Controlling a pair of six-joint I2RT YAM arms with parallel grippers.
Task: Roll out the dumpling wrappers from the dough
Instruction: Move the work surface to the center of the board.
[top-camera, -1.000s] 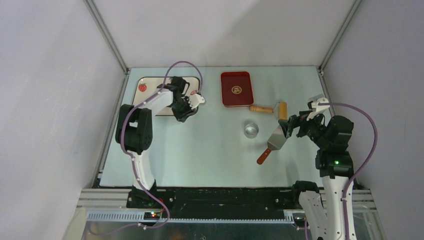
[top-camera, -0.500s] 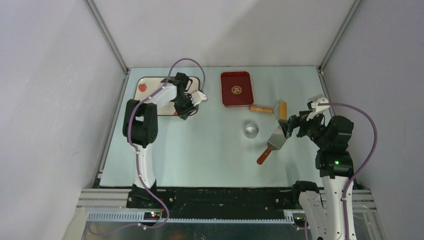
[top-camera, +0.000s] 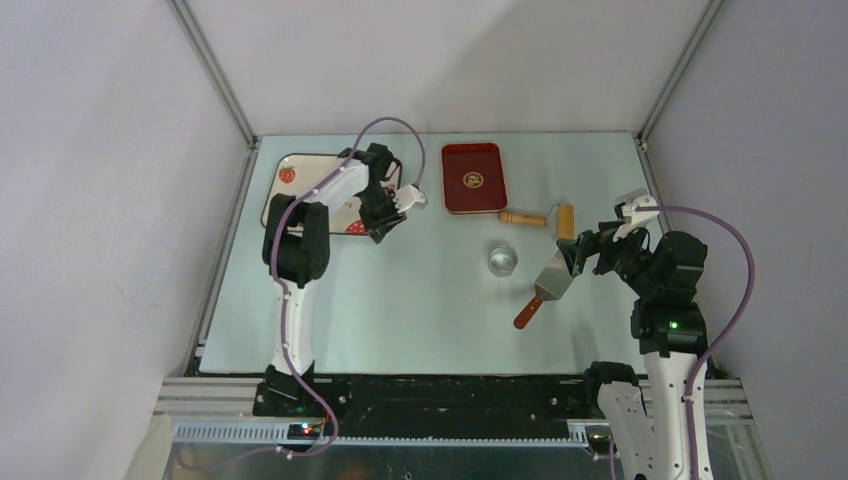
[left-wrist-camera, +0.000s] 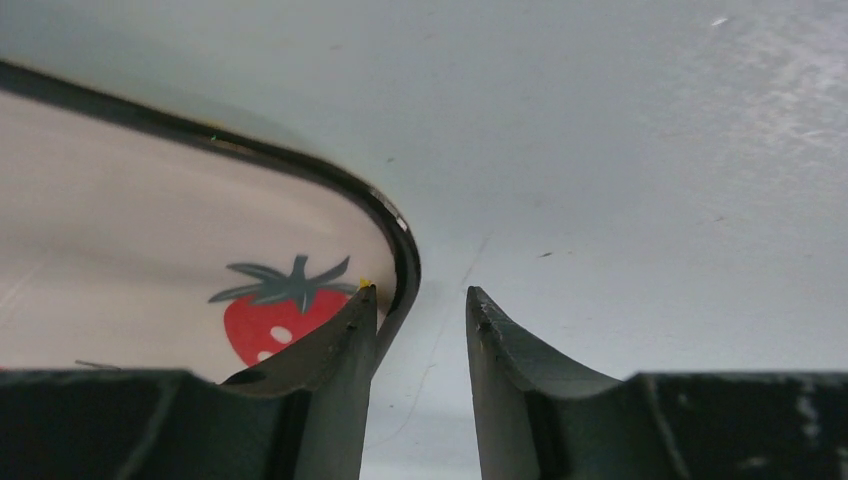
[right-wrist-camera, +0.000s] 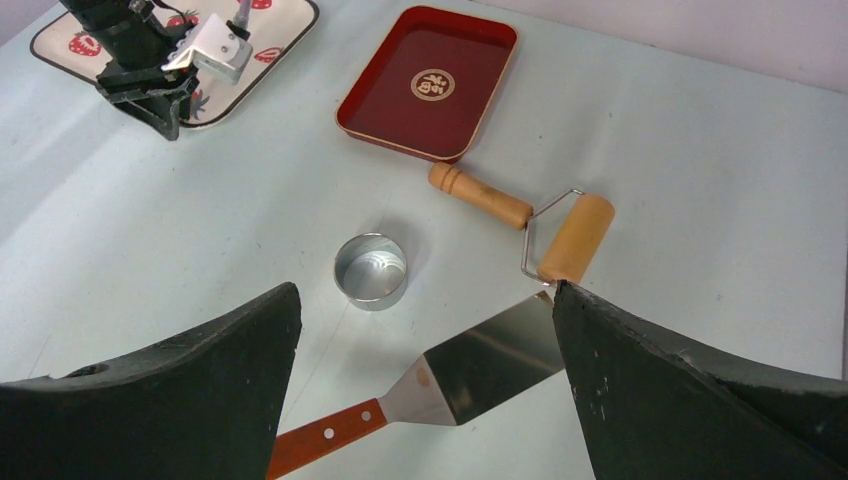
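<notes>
Narrowly parted, the left claw (left-wrist-camera: 420, 292) straddles a corner of the tray (left-wrist-camera: 401, 252) rim, one finger over the tray, the other over the worktop (left-wrist-camera: 650, 150), clamping nothing. Meanwhile the right claw (right-wrist-camera: 425, 288) gapes wide and empty above the spatula (right-wrist-camera: 480, 355) and roller (right-wrist-camera: 575, 235). Where the dough lies, I cannot tell.

A pale table (top-camera: 400, 310) carries five loose things. At its far left lies a white tray printed with strawberries (top-camera: 280, 208), dark-rimmed and rounded at the corners. Well to its right sits a red tray (top-camera: 460, 195) — rectangular, with a round gold emblem in its middle. A wooden roller (top-camera: 566, 219) lies just beside that tray's near right corner. A small silvery cup (top-camera: 503, 259) stands near it. Just right of the cup lies a metal spatula (top-camera: 553, 275) — blade toward the roller's drum, reddish-brown handle toward the near edge.
</notes>
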